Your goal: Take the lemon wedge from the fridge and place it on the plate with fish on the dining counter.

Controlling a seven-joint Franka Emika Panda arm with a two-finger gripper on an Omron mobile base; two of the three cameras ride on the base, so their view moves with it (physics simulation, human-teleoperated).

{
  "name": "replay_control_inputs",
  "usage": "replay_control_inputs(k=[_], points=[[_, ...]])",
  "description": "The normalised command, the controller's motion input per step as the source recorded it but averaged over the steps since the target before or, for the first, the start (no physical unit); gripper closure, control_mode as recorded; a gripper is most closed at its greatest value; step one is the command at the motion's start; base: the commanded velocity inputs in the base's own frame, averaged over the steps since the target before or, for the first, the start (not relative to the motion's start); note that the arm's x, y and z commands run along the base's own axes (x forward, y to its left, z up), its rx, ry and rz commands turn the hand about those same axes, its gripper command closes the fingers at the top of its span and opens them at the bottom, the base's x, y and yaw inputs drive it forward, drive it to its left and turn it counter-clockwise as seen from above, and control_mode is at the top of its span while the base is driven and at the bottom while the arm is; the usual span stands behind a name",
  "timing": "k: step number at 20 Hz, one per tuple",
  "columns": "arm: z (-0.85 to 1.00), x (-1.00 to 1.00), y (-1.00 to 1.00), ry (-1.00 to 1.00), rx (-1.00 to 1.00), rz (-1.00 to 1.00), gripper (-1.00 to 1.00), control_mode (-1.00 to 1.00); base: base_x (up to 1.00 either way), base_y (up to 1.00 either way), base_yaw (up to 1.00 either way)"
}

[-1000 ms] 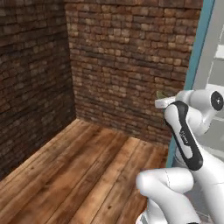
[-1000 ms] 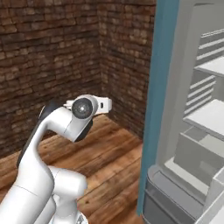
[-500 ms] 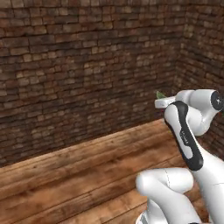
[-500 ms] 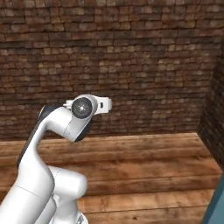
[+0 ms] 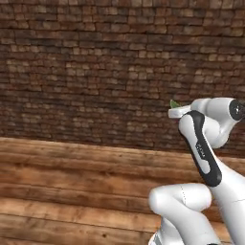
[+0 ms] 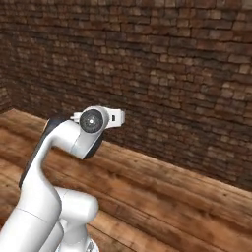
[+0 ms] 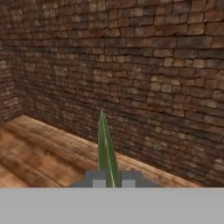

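Brick wall (image 5: 86,72) and plank floor (image 5: 62,182) are seen ahead. Arm is held raised, folded back on itself. End effector (image 7: 109,178) is closed on the lemon wedge (image 7: 106,151), a thin green sliver gripped between the two fingertips and projecting forward; its tip (image 5: 174,104) is seen above the wrist.
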Motion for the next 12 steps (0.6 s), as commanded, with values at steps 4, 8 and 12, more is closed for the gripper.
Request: replay_control_inputs(k=[4,8,12], points=[[0.0,0.0,0.0,0.0,0.0,0.0,1.0,1.0,0.31,0.04,0.84],[0.0,0.0,0.0,0.0,0.0,0.0,1.0,1.0,0.41,0.0,0.84],[0.0,0.0,0.0,0.0,0.0,0.0,1.0,1.0,0.33,0.0,0.85]])
